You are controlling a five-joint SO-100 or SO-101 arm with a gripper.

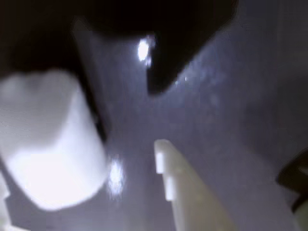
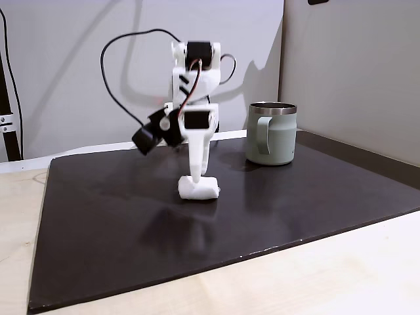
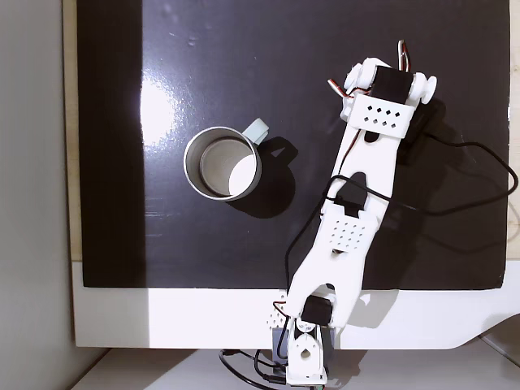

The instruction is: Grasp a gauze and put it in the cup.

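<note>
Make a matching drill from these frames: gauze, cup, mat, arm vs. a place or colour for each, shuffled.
Things:
1. gauze
2. cup
3. mat
4. arm

Descriptions:
A. black, covers the table
B. white, reaches out over the mat from its base at the edge
C. sage green, upright, steel rim
D. white, lies on the mat under the jaws

Pairs: 1-D, 2-C, 3-A, 4-B

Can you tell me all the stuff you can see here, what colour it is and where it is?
gauze: one, white, lying on the black mat, right under the arm's tip in a fixed view.
cup: one, pale green with a steel rim, upright on the mat, apart from the gauze.
mat: one, black, shiny, covering the table.
table: one, light wood.
cables: black, looping off the arm.
arm: one, white, reaching across the mat.
jaws: white, around the gauze; blurry in the wrist view.
</note>
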